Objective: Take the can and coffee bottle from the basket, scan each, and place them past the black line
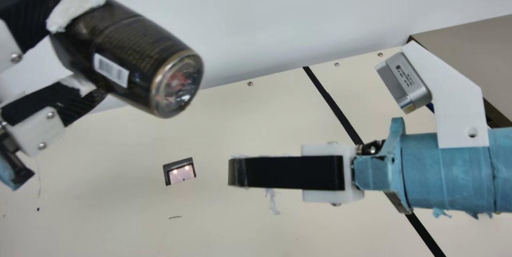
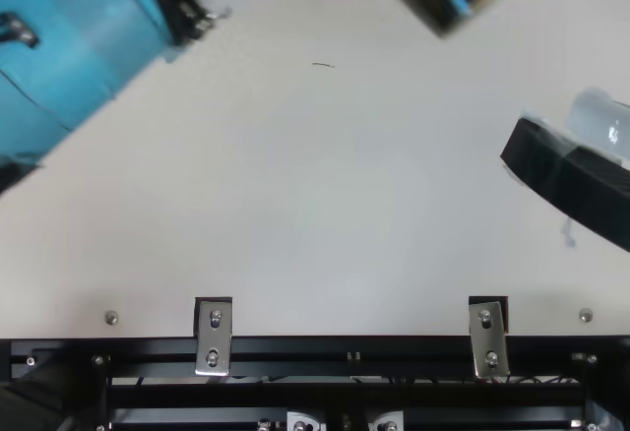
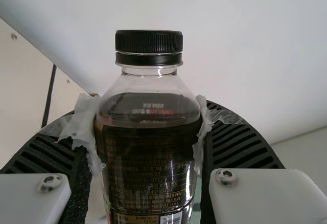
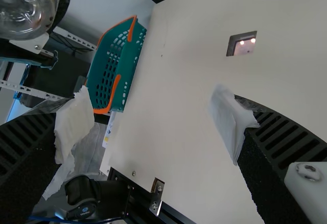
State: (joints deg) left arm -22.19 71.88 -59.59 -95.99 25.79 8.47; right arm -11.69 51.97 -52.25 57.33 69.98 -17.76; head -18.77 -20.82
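The main view looks across the table [image 1: 240,129], the top view steeply down, both catching the scanner [image 1: 182,174].

The right arm [image 1: 444,169] wears frayed blue wrapping [image 1: 468,185] — and a white bracket [image 1: 456,101].

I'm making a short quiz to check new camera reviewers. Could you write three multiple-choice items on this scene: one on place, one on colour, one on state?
1. Where is the coffee bottle?
A) Lying on the table
B) In the left gripper
C) Past the black line

2. What colour are the handles of the basket?
A) Orange
B) White
C) Purple

3. How is the right gripper?
A) Shut on the can
B) Shut, holding nothing
C) Open, holding nothing

1 B: fingers clasp the bottle's sides.
2 A: orange grips top the teal sides.
3 C: its fingers stand wide apart, nothing between.
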